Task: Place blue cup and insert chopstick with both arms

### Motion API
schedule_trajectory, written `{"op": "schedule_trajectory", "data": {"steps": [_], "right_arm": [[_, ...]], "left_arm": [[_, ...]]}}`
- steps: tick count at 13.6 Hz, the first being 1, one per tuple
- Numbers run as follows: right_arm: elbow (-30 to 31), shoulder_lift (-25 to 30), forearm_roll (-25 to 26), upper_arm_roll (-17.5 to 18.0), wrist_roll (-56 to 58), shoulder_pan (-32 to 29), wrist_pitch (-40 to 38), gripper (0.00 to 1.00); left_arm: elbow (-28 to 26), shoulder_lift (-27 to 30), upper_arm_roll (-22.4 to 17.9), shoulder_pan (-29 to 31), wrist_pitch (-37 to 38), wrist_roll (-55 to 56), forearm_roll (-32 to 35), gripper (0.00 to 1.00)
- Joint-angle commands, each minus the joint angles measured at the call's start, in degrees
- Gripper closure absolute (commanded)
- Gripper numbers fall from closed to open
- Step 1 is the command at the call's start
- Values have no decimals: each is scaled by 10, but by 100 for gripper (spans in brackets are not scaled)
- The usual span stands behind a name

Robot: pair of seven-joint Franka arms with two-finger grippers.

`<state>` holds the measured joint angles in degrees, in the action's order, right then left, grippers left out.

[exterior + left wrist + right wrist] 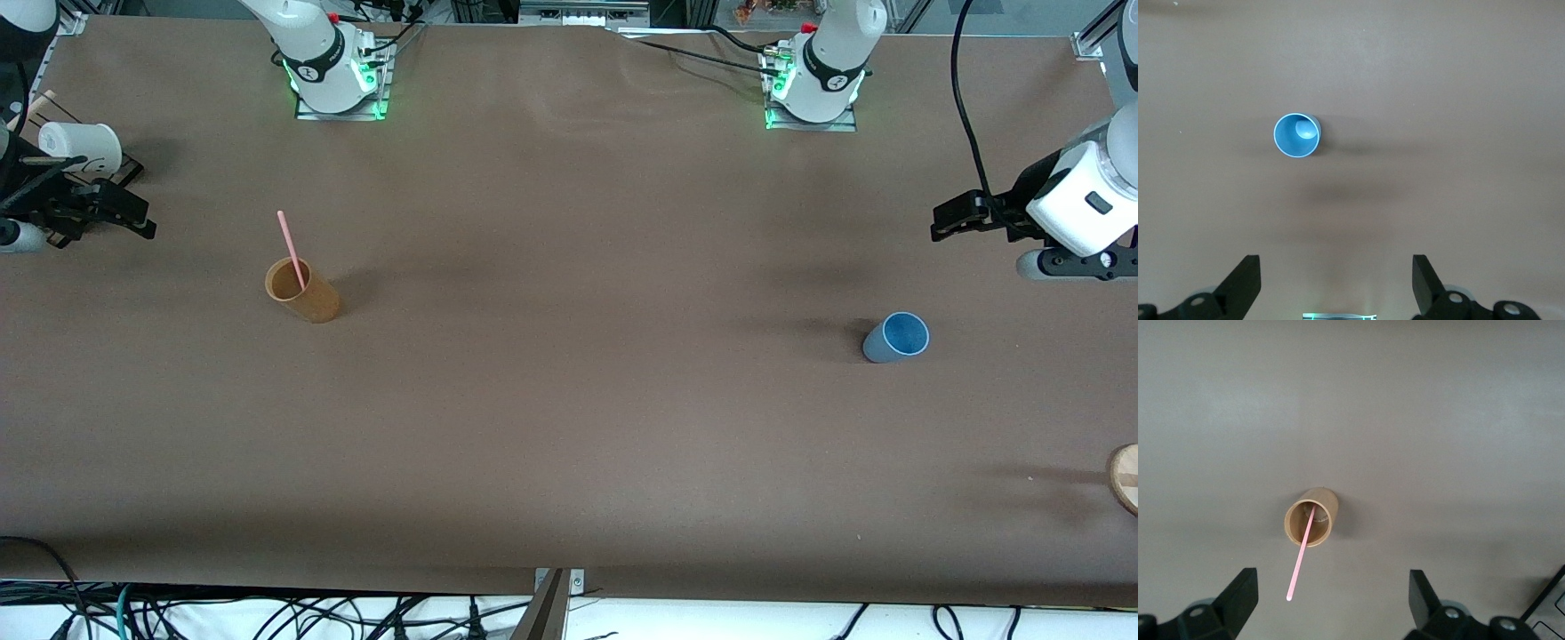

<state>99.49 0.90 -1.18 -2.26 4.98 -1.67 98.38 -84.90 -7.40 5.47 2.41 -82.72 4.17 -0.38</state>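
Nearest the front camera, at the table's edge toward the left arm's end, a round wooden disc [1125,477] peeks into view. Farther from the camera, the blue cup [895,337] stands upright on the brown table [569,427], mouth open to the ceiling, nothing inside it but its bright blue floor. Well apart from it, toward the right arm's end, the orange-brown cup [302,291] stands upright too, and there is the pink chopstick [291,249], leaning in that cup with its upper end poking out above the rim.

Now the arms. The left gripper [1337,283] hangs in the air at its end of the table, fingers spread wide, gripping nothing; its wrist camera looks straight down on the blue cup. The right gripper [1331,600] hovers at its own end, fingers spread just as wide and empty, with the orange-brown cup and chopstick in its view. Beside it, a white cup [80,148] lies on a black stand.
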Motion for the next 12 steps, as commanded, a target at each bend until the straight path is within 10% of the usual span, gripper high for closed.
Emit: {"op": "schedule_trajectory", "data": {"steps": [1,12], "right_arm": [[-12,-5,0,-4,6,3,-6,0],[-12,-5,0,-4,6,3,-6,0]], "left_arm": [[5,-3,1,-1,5,-10,-11,0],[14,5,1,-4,1,-13,-13,0]]}}
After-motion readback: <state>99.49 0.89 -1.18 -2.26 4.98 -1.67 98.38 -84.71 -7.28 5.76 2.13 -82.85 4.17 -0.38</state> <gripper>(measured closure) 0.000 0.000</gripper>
